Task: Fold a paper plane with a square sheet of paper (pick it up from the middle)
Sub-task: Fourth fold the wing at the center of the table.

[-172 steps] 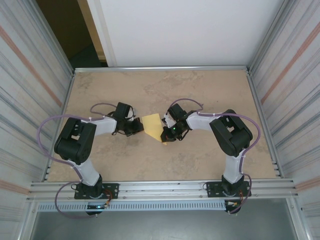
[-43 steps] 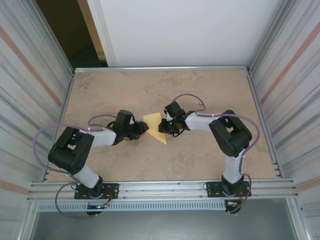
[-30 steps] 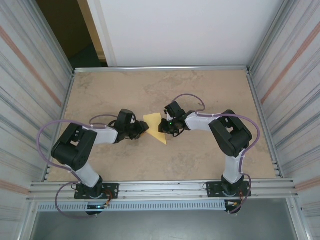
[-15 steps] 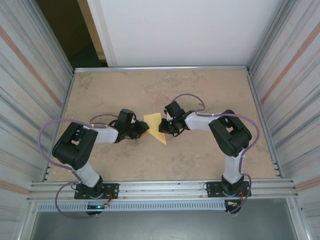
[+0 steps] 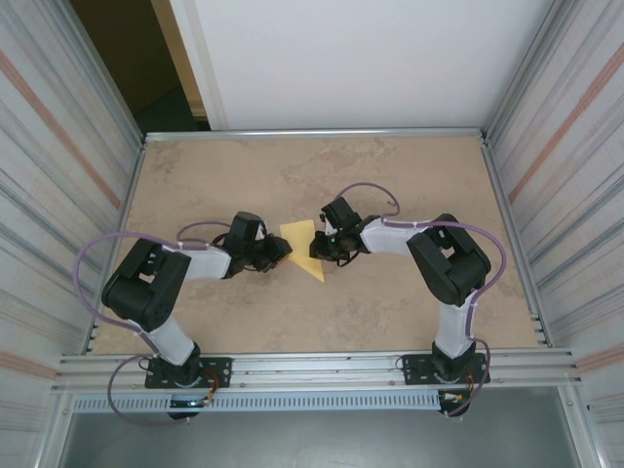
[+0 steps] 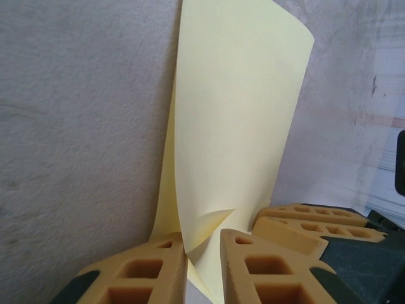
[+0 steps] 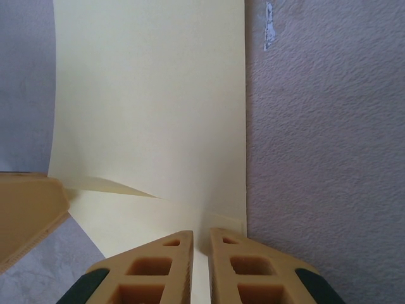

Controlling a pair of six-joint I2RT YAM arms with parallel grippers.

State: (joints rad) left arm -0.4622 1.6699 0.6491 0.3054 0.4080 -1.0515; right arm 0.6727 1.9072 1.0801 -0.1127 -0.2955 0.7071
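No word, label, brand mark or number can be read in any view. The square sheet of paper (image 7: 152, 114) is plain yellow with no print on it, and the table (image 5: 390, 312) shows only mottled stone-like patterning.

My right gripper (image 7: 201, 239): both tan fingers nearly together, and I pinch the near edge of the square sheet of paper (image 7: 152, 107) close to its right-hand corner. The sheet is pale yellow with a straight right edge and one shallow crease running in from the left. A tan block (image 7: 28, 206) of like make sits at its left margin. The table (image 7: 323, 139) is mottled grey beside the sheet; one white fleck (image 7: 269, 18) noted.
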